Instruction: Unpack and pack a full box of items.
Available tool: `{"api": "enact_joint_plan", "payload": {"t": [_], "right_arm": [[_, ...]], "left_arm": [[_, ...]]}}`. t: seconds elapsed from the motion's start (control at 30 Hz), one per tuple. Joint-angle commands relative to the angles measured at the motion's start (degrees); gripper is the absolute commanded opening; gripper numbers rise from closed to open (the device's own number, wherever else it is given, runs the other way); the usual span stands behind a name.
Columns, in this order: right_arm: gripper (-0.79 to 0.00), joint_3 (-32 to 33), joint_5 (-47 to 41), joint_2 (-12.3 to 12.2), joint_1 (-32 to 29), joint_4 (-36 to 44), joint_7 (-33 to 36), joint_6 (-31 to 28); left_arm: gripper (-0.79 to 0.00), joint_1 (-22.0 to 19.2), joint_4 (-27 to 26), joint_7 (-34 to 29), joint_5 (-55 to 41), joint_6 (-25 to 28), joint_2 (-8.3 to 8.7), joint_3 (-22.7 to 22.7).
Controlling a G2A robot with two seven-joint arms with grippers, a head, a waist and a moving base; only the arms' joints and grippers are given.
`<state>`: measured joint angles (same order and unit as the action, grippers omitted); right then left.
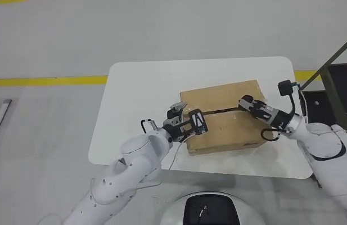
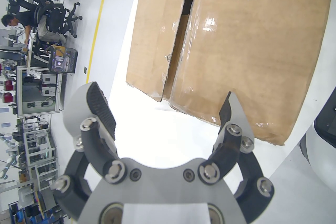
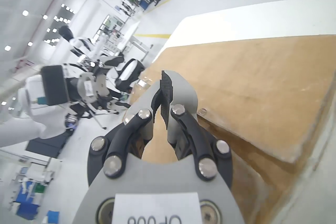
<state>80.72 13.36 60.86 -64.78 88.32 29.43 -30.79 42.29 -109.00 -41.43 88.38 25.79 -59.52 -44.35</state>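
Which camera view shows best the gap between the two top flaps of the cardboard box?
The left wrist view: the gap runs open and dark along the box. The top view shows the gap as a thin line; in the right wrist view the right gripper covers part of it.

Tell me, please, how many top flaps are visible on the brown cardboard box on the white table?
2: the far brown cardboard flap, away from the robot, and the near flap, meeting at a slightly gaping seam. Inner flaps may be hidden.
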Motion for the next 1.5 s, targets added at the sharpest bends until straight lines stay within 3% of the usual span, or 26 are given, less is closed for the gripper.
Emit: {"api": "enact_joint_plan", "payload": {"t": [0.0,0.13,0.3,0.57,0.73,0.93,1.27,1.47], "right_arm": [[-0.785,-1.36,7.2,0.24,-0.53,-0.08,-4.79,-0.01],[-0.785,-3.16,13.33,0.65,-0.8,-0.38,-10.12,0.33],[-0.785,-4.0,12.72,0.99,-0.4,-1.36,-11.61,1.25],[-0.785,-4.73,11.09,1.32,0.46,-1.79,-11.16,2.8],[-0.785,-4.91,9.92,1.48,0.75,-1.67,-10.91,3.25],[-0.785,-4.69,9.05,1.54,0.81,-1.6,-10.42,3.52],[-0.785,-3.99,8.52,1.52,0.74,-1.89,-9.67,3.43],[-0.785,-4.36,7.91,1.67,0.88,-2.03,-9.48,3.39]], "left_arm": [[0.0,-0.06,0.17,-0.11,0.01,0.08,-0.23,0.0],[0.0,-0.1,-0.13,-0.8,-0.46,0.0,-0.55,-0.93],[0.0,1.01,-2.28,-5.89,-2.55,-1.43,-0.37,-4.86],[0.0,7.21,-1.94,-15.97,-5.9,-7.35,0.16,-10.52],[0.0,9.72,1.53,-11.63,-6.8,-9.93,-0.41,-9.57],[0.0,9.33,6.11,-4.98,-9.94,-10.69,-1.54,-7.77],[0.0,9.33,6.11,-4.98,-9.94,-10.69,-1.54,-7.77],[0.0,10.17,7.76,0.66,-7.13,-13.0,-2.12,-7.21]]}}
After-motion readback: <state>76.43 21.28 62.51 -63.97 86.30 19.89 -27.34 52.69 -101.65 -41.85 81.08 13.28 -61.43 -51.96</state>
